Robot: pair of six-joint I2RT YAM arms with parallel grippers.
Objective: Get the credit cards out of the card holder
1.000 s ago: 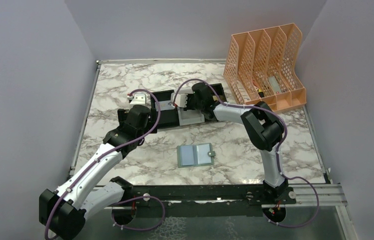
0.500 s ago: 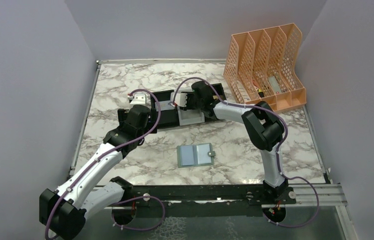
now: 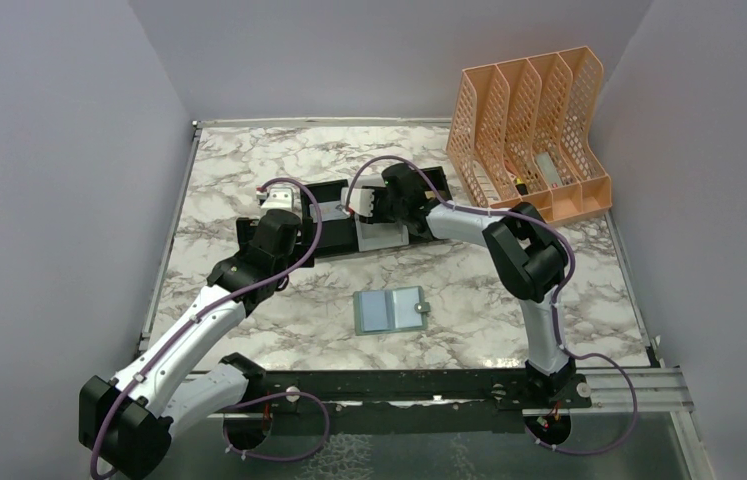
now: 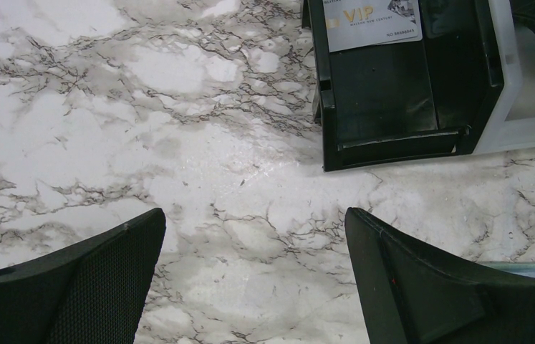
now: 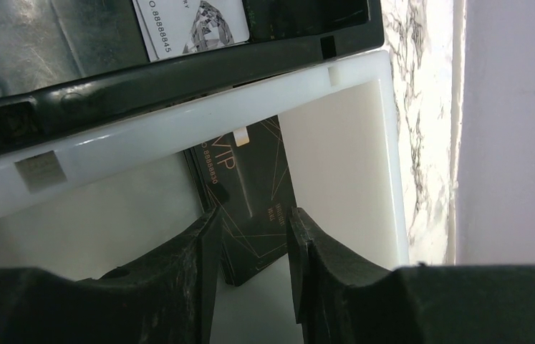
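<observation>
Black plastic is showing between the parted fingers of the right gripper (image 5: 253,215). A dark credit card (image 5: 250,172) is lying flat in the white middle compartment of the tray (image 5: 178,122). The jaws are standing slightly apart above it, gripping nothing as far as I can judge. A pale credit card (image 4: 372,25) is resting in the tray's black left compartment. The card holder (image 3: 391,310) is lying open on the marble table (image 4: 178,143), well apart from the tray on its near side. Its pockets are looking empty, though the overhead view is too coarse to be sure.

The step in hand seems to be letting a card go into the tray. Next, the right arm needs lifting straight clear without dragging that card along.

The left gripper (image 4: 253,215) is hovering wide open and empty just off the tray's left end.

Only the right wrist view is revealing the dark card, since the overhead view is hiding it under the arm. The overhead view, though, is the one laying out the holder and both arms together.
</observation>
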